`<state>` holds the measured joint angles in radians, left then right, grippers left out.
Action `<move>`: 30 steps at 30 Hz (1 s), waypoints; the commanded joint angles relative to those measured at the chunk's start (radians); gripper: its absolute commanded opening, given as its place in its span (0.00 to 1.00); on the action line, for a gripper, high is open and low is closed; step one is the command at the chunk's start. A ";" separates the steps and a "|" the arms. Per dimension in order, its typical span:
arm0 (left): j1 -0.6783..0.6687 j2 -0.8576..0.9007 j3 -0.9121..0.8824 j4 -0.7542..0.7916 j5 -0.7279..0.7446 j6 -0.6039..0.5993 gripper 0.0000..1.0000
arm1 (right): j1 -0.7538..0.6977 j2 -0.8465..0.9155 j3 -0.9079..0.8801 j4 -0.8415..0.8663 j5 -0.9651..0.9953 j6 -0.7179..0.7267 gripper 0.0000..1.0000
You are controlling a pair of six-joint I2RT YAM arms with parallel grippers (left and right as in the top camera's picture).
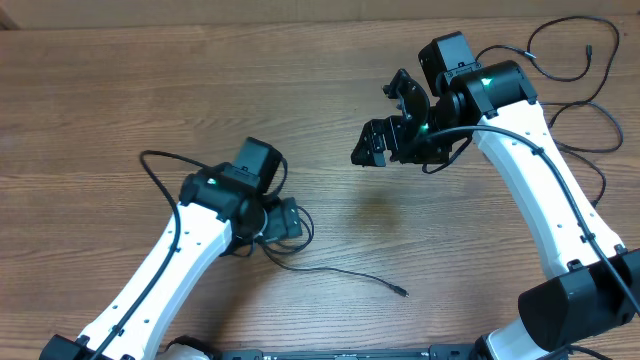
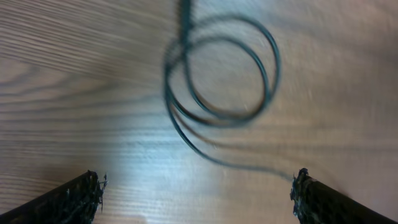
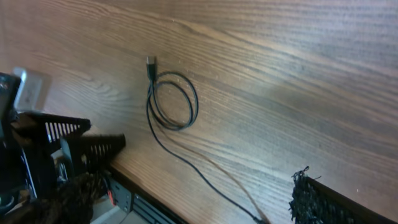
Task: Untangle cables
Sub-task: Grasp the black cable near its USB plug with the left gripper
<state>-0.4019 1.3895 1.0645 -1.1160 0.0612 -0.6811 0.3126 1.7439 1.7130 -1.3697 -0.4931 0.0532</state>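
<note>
Approaching the first cable: the left gripper [image 1: 283,220] hovers low over the coiled cable [image 1: 340,270], jaws spread wide and holding nothing. In the left wrist view, the coil [image 2: 277,62] lies flat on the table [image 2: 74,93] ahead of the fingertips [image 2: 78,196], two or three overlapping turns with one strand trailing off between the open jaws. From the right wrist view, the same coil [image 3: 196,102] shows a plug [image 3: 150,62] at its upper end and a long tail running towards the table edge. That tail ends free in the overhead view, well clear of the arm.

The right gripper [image 1: 388,118] is raised above the table's centre, also fully open and empty. A second cable [image 1: 566,79] lies in loose loops near the far right corner, apart from the first.

Judged step: reach before grasp, with the untangling itself not yet begun. The next move calls for the left jaws to descend and close on one strand only. The right gripper is then needed on the plug end, so the turns can be drawn apart rather than tightened.
</note>
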 commanded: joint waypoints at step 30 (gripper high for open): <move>0.127 0.397 -0.009 0.214 0.065 -0.017 0.41 | 0.002 -0.008 0.008 0.015 0.000 0.002 1.00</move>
<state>-0.2729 1.7718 1.0618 -0.9096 0.1196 -0.7425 0.3122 1.7439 1.7130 -1.3602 -0.4927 0.0525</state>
